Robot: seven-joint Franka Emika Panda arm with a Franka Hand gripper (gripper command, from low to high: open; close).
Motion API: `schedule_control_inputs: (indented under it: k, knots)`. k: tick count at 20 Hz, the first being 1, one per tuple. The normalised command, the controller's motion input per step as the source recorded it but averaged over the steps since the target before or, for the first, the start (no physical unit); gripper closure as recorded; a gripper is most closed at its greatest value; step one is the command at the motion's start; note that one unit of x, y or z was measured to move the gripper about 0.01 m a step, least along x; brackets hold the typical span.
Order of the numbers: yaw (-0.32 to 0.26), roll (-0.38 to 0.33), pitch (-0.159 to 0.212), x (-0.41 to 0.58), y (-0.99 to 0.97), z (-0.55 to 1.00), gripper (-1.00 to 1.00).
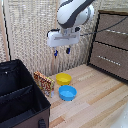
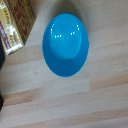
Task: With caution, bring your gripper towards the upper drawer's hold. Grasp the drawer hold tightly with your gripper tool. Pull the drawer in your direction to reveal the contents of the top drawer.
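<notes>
In the exterior view the dark brown dresser stands at the right. Its top drawer [image 1: 113,35] looks closed, and the thin silver upper drawer's hold [image 1: 118,32] runs across its front. A second, similar drawer front [image 1: 108,61] sits below it. My gripper [image 1: 62,51] hangs from the bulky white arm, up in the air to the exterior view's left of the dresser and well apart from the handle. Its two blue-tipped fingers [image 1: 68,50] are spread with nothing between them. The wrist view shows neither the fingers nor the dresser.
Below the gripper on the pale wooden floor lie a blue bowl [image 1: 67,92] [image 2: 65,45], a yellow bowl [image 1: 63,78] and a patterned snack box [image 1: 44,83] [image 2: 14,25]. A black open case [image 1: 20,97] fills the lower left. A woven screen [image 1: 30,35] stands behind.
</notes>
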Motion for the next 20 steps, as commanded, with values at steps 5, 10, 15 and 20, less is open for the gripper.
schedule_control_inputs:
  k: [5, 10, 15, 20]
  knots:
    - [0.085, -0.367, 0.031, 0.134, 0.10, 0.09, -1.00]
    - [0.088, -0.375, 0.028, 0.145, 0.10, 0.10, -1.00]
    - [0.103, -0.370, 0.012, 0.144, 0.06, 0.13, -1.00]
    - [0.128, -0.342, 0.000, 0.165, 0.01, 0.18, -1.00]
